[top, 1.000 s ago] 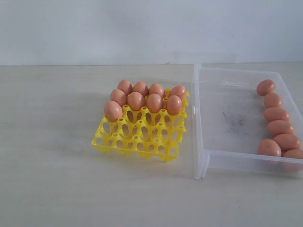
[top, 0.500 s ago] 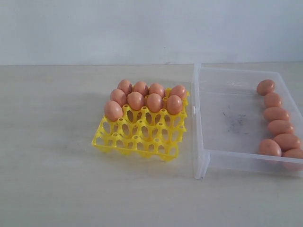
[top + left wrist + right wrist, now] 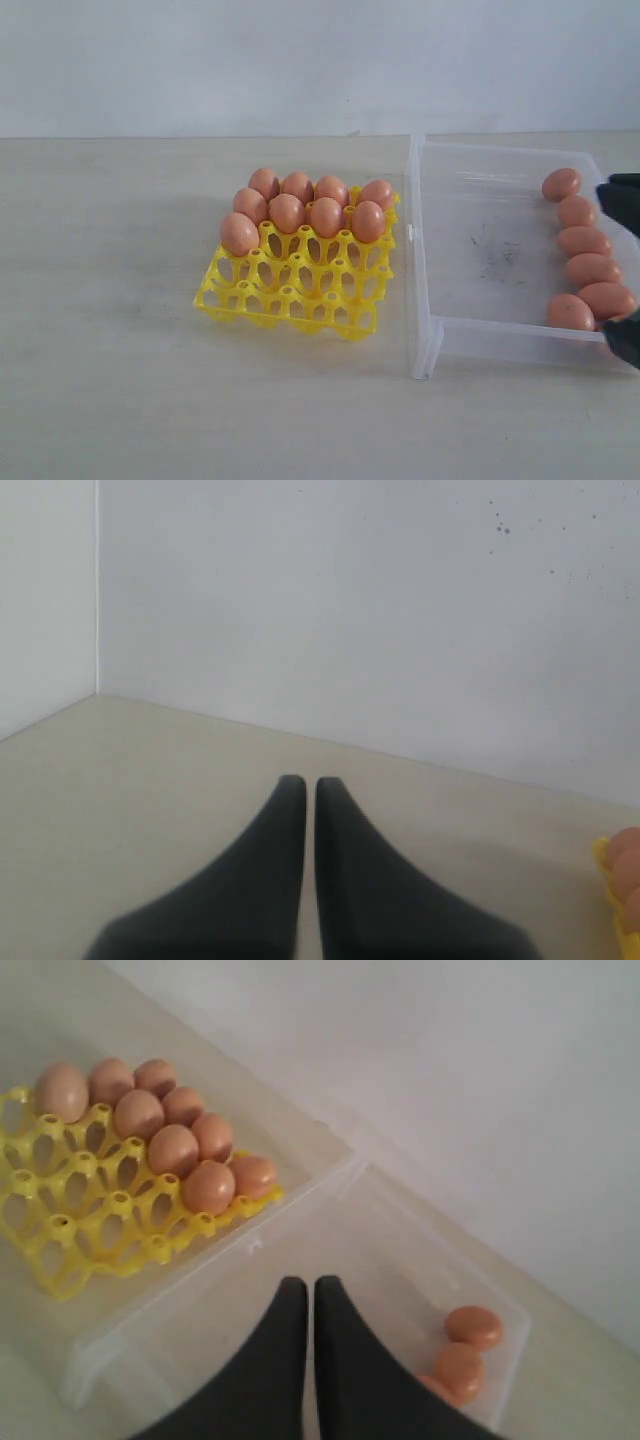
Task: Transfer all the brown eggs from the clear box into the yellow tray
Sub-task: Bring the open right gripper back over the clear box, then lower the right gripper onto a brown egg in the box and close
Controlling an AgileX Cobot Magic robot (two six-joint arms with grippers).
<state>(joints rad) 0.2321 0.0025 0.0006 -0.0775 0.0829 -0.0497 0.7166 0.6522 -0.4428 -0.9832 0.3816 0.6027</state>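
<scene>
Nine brown eggs in yellow tray, six visible in clear box; left hand and right hand each pressed together.

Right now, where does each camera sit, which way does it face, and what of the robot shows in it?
Exterior: off the arms, looking down across the table at the yellow tray and clear box; only dark bits of the right arm show.
Left wrist: behind the shut left gripper, facing the wall over the table.
Right wrist: over the clear box, facing the tray; the shut right gripper shows.
Shared: exterior and right wrist both see the tray's nine brown eggs.
</scene>
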